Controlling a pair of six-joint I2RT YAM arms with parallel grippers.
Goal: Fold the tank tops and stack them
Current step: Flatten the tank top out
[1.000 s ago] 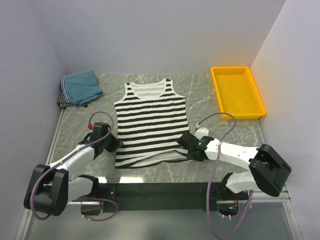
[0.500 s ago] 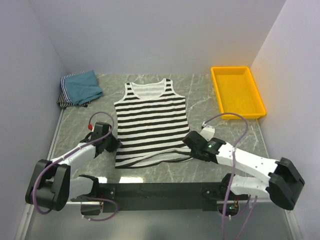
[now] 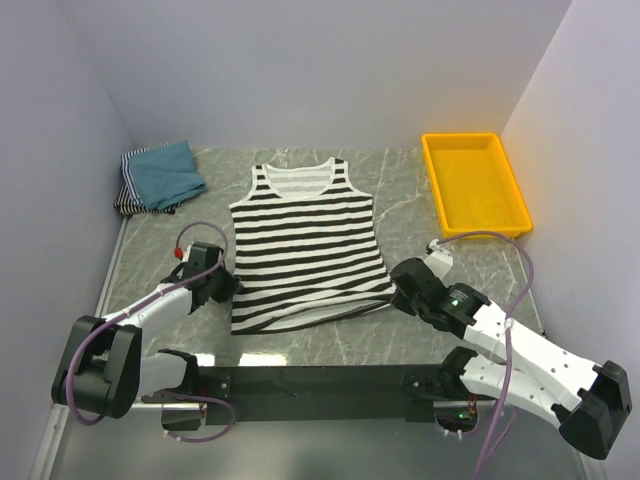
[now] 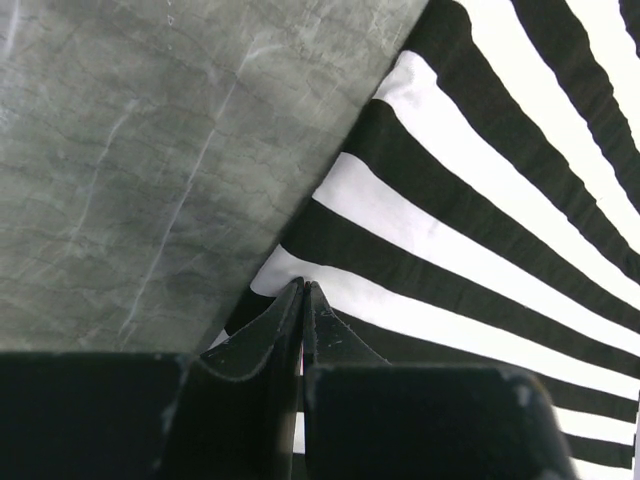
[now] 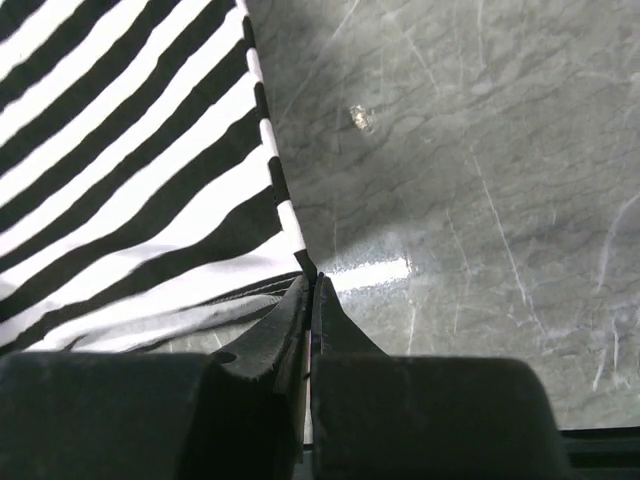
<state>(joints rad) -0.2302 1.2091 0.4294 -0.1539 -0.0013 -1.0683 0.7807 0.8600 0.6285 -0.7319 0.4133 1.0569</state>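
The black-and-white striped tank top [image 3: 305, 240] lies spread flat in the middle of the table, neck toward the far wall. My left gripper [image 3: 228, 287] is shut on its left side edge near the hem; the left wrist view shows the jaws [image 4: 303, 285] pinching the striped cloth [image 4: 480, 250]. My right gripper [image 3: 393, 292] is shut on the lower right corner, with the tips [image 5: 311, 278] closed on the corner of the cloth [image 5: 130, 200]. A folded teal-blue tank top [image 3: 165, 172] rests at the far left on a folded finely striped one [image 3: 128, 200].
A yellow plastic tray [image 3: 475, 185] stands at the far right against the wall. Grey marble tabletop [image 3: 400, 190] shows between the striped top and the tray. Side walls close in on both sides. The arms' cables loop over the table near each wrist.
The right gripper has shut on the lower right corner and drawn it to the right, so the hem lies wider and flatter. The left gripper has stayed in place.
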